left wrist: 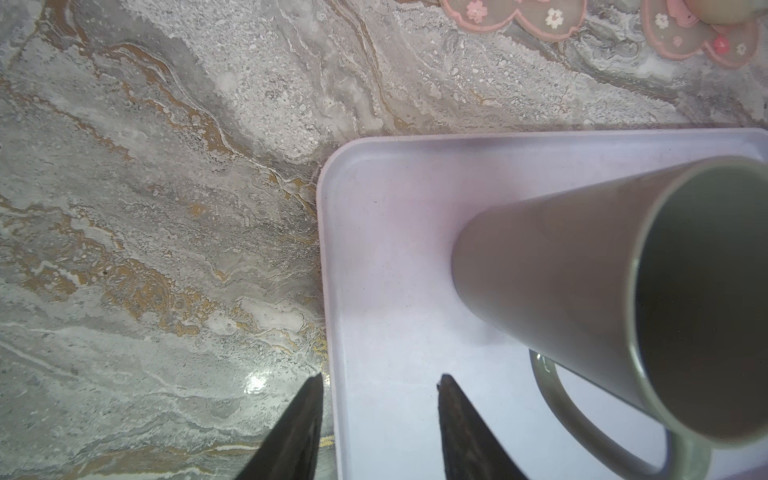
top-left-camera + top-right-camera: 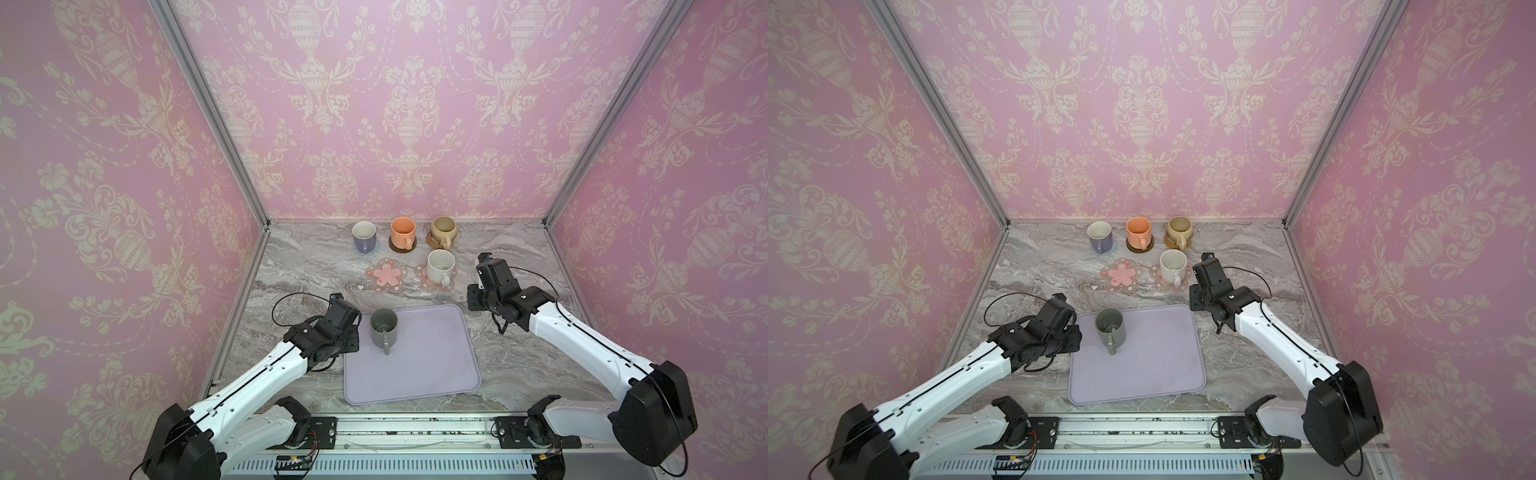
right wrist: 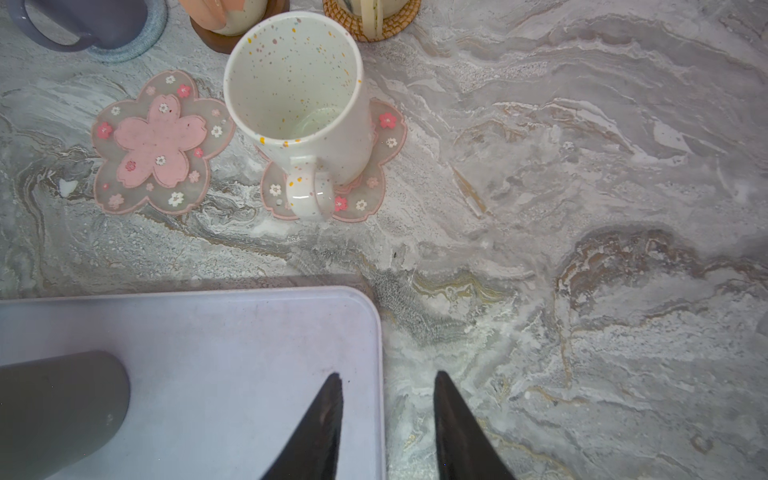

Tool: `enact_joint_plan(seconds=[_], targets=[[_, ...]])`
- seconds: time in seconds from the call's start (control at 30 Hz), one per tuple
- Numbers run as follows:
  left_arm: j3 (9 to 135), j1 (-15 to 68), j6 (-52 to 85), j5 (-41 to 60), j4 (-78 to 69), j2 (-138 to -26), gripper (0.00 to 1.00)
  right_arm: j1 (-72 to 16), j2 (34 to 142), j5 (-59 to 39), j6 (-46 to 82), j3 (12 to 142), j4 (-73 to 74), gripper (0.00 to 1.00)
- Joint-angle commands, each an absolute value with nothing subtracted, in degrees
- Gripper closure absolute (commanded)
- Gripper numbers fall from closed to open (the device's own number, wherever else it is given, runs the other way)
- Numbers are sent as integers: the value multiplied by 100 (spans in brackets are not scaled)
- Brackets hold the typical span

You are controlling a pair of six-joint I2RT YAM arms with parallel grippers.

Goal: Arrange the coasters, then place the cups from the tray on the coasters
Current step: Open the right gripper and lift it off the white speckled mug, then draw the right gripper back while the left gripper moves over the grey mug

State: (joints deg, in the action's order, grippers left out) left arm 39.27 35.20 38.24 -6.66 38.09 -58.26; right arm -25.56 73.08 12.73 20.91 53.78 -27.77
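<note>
Tray (image 2: 432, 361): large flat rectangle, lavender-grey, matte, with rounded corners and a low rim; it lies on the grey marble-patterned worktop (image 2: 307, 266) between the two grippers. Dark grey mug (image 2: 383, 328): straight-sided cylinder with a smooth glaze and a loop handle; it stands upright on the tray, the only cup there, just beside the left gripper (image 1: 379, 378) on the side toward the right gripper (image 3: 387, 375). Left gripper: jaws apart with nothing between them, one fingertip over the worktop and one over the tray, straddling the rim. Right gripper: jaws apart and empty, likewise straddling the tray rim, close to a corner. White speckled mug (image 3: 297, 104): tall and glossy with coloured flecks, handle turned toward the right gripper; it stands ahead of that gripper on a pink flower coaster (image 3: 386, 137) of translucent soft sheet, whose petals carry tiny blossoms and show round the mug's base. Second pink flower coaster (image 3: 151, 143): same pattern with an opaque pink centre blossom; it is bare and lies just beside its twin, ahead of both grippers. A row of three stands farther beyond the right gripper. Lavender mug (image 2: 364, 237): white inside, on a light blue crocheted round (image 3: 141, 41). Orange-peach mug (image 2: 403, 232): on a dark brown disc (image 3: 214, 41). Beige rounded mug (image 2: 444, 232): on a woven tan rattan round (image 3: 395, 25).
</note>
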Motion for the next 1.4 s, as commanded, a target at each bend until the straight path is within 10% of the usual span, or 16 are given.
enact_joint_plan(seconds=[0.0, 1.37], targets=[[4144, 3660, 3962, -531, 3991, -5717, 52, -2536, 7089, 1385, 2219, 5221, -2920, 61], [4860, 4922, 4604, -194, 3231, -6937, 51, -2539, 6882, 1643, 2065, 4872, -2918, 57]])
